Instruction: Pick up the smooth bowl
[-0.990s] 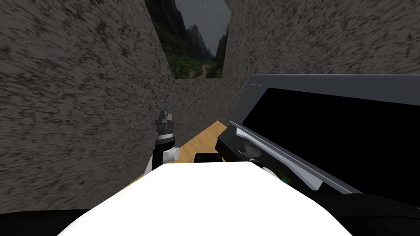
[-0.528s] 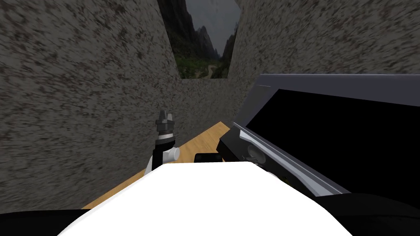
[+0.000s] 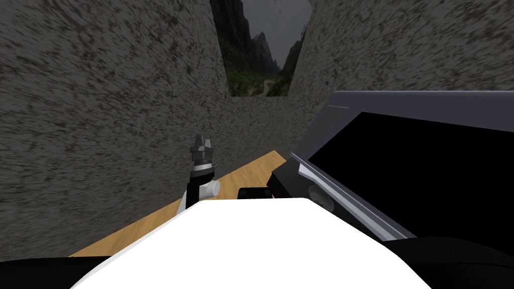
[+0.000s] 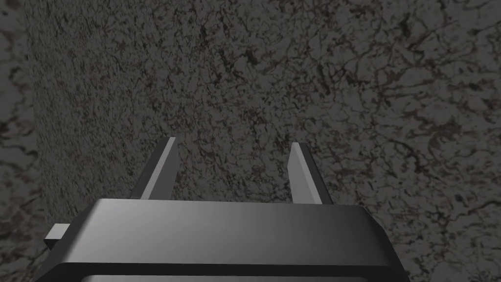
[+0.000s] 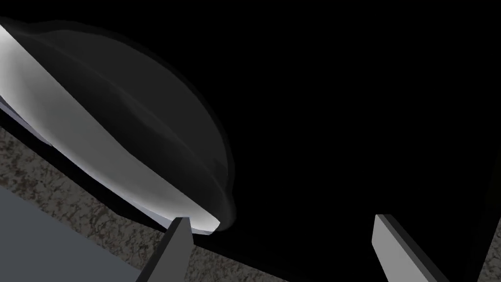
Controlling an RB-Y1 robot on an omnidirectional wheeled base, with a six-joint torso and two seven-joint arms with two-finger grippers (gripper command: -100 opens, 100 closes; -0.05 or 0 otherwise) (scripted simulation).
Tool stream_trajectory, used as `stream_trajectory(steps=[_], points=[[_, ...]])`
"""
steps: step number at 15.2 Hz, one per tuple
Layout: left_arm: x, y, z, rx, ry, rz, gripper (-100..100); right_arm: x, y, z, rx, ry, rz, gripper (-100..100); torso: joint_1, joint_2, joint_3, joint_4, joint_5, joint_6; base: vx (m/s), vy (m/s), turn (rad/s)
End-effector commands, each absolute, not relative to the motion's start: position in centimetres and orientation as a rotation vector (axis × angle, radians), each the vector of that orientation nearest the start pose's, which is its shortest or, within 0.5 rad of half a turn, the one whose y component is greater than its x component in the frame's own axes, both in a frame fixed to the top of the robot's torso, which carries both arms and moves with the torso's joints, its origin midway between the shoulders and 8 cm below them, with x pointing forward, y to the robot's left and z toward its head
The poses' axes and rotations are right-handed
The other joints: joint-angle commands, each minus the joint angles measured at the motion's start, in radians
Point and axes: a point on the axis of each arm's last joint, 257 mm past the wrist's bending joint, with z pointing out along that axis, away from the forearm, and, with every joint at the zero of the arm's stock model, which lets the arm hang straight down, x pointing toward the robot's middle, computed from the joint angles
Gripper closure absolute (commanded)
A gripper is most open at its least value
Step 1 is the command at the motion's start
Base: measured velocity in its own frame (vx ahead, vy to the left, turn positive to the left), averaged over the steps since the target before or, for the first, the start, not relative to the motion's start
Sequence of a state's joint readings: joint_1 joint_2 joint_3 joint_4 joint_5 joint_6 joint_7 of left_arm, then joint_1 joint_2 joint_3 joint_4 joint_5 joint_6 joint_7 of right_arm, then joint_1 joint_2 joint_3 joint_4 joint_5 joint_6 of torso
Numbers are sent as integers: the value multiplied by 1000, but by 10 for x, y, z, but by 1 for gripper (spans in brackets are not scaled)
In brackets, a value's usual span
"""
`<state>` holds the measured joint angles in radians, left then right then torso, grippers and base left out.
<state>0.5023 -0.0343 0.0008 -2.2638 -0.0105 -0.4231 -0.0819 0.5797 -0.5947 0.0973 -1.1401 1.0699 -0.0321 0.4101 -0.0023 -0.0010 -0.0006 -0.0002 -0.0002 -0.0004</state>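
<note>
The smooth bowl (image 5: pixel 122 127) is pale grey and seen almost edge-on, close in front of my right gripper (image 5: pixel 281 219). That gripper is open with nothing between its fingers, and the tip of one finger (image 5: pixel 178 245) lies right at the bowl's rim. Black fills the space behind the bowl. In the head view a small pale round shape (image 3: pixel 318 194) lies on the ledge of a dark appliance (image 3: pixel 331 130); it may be this bowl. My left gripper (image 3: pixel 202 142) points forward, toward the stone wall. The left wrist view shows the left gripper (image 4: pixel 232 147) open and empty.
The dark grey appliance stands open to my right, with a black area (image 3: pixel 426 170) inside it. Rough dark stone walls (image 3: pixel 100 125) close in on the left and ahead. A strip of wooden floor (image 3: pixel 241 178) runs between wall and appliance.
The whole head view has slid to the right, so I have turned left a little; more wooden floor shows. My left arm holds the same pose.
</note>
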Motion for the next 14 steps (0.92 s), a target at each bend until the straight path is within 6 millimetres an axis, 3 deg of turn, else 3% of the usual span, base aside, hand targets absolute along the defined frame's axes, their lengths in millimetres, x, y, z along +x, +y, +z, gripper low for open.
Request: stream_trajectory(steps=[1, 8, 13, 14], points=[[359, 286, 1, -720, 676, -1196, 0, 107, -538, -551, -397, 2581, -544, -100, 0, 0, 0, 0, 0, 0, 16, -23, 210], [359, 286, 1, -720, 676, -1196, 0, 61, -570, -557, -545, 2661, -667, -100, 1, 1, 0, 0, 0, 0, 3, -11, 132], [359, 286, 1, -720, 676, -1196, 0, 79, -544, -576, -500, 2658, -658, -100, -2, 2, 1, 1, -1, 0, -23, -45, 96], [359, 286, 1, -720, 676, -1196, 0, 76, -549, -572, -500, 2656, -657, -100, -1, 3, 2, 1, -1, 0, -21, -21, 67]])
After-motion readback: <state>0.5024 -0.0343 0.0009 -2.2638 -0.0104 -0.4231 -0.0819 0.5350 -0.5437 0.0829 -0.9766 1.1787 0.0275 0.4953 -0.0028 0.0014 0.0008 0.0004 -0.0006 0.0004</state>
